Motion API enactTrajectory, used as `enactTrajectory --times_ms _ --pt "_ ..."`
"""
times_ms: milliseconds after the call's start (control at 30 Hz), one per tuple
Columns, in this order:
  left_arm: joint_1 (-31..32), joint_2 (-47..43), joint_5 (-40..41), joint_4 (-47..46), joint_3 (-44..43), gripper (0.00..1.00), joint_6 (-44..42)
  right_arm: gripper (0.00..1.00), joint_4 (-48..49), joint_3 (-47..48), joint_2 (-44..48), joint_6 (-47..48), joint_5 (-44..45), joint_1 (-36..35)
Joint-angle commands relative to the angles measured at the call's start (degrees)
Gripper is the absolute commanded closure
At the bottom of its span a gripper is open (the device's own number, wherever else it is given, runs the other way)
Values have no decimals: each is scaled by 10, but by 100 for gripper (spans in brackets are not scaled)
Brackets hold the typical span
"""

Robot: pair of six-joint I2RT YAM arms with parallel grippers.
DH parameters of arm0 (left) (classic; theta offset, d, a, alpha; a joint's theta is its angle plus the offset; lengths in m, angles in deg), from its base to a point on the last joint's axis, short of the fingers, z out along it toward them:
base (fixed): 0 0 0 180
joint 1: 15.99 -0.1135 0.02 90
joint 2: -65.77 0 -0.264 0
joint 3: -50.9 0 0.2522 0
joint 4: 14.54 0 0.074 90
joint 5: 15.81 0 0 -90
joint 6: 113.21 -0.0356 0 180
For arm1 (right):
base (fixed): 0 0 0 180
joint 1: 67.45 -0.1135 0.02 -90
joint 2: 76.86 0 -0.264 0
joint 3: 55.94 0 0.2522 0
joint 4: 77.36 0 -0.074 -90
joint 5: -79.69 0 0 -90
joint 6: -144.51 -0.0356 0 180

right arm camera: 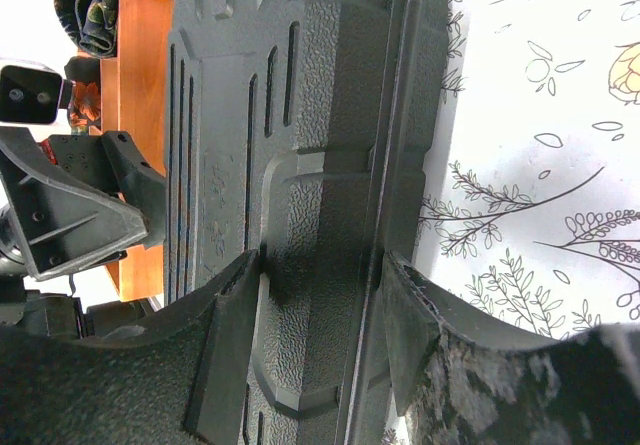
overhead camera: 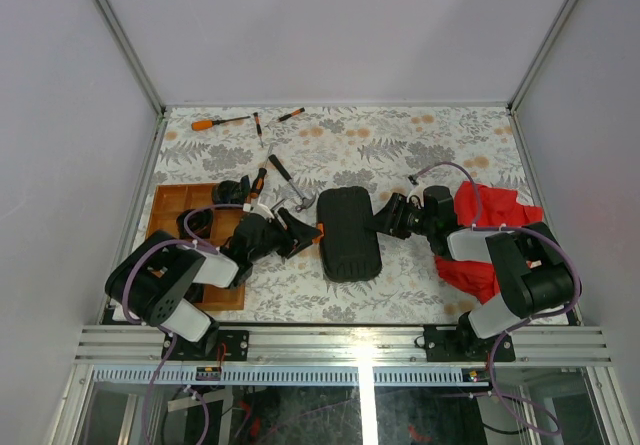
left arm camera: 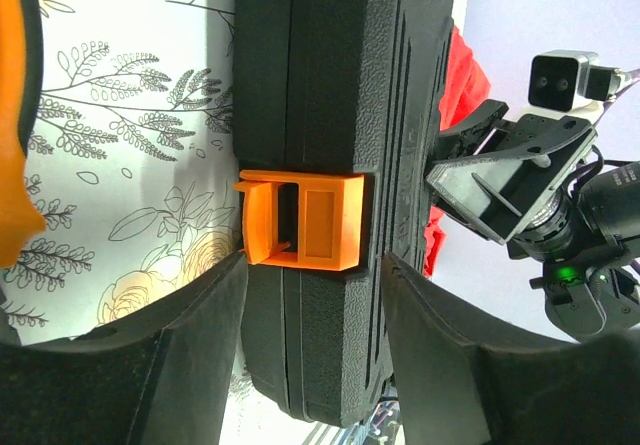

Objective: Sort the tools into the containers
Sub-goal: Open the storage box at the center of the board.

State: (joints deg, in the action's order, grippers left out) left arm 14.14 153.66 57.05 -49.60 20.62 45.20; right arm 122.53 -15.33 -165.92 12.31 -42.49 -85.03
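A black ribbed tool case [overhead camera: 348, 233] lies shut in the middle of the table, its orange latch [left arm camera: 300, 220] on the left edge. My left gripper [overhead camera: 308, 233] clamps that edge right at the latch, with the case [left arm camera: 330, 85] between its fingers [left arm camera: 200, 355]. My right gripper [overhead camera: 380, 217] grips the opposite edge, both fingers [right arm camera: 235, 335] pressed on the case [right arm camera: 320, 115]. The wooden tray [overhead camera: 172, 205] sits at the left. An orange screwdriver [overhead camera: 215, 122], two small drivers [overhead camera: 258, 127] and a hammer [overhead camera: 283, 180] lie behind on the table.
A red cloth [overhead camera: 490, 227] is bunched at the right under my right arm. More tools with orange-and-black handles [overhead camera: 252, 185] rest by the tray's far corner. White walls close in the table on three sides.
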Motion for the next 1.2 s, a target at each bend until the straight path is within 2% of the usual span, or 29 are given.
enactTrajectory --times_ms 0,267,533,667,1167 --pt "5 -22 -26 -57 -26 45 7 50 -115 -21 -41 55 60 -6" --pt "5 -13 -34 -58 -32 40 6 50 -112 -24 -44 55 59 -6" --pt "13 -16 -35 16 -66 28 -25 50 -104 -27 -51 55 56 -6" --pt "17 -20 -28 40 -74 29 -34 50 -101 -28 -53 52 54 -6" --pt "44 -23 17 172 -131 43 -83 50 -102 -28 -58 54 53 -6"
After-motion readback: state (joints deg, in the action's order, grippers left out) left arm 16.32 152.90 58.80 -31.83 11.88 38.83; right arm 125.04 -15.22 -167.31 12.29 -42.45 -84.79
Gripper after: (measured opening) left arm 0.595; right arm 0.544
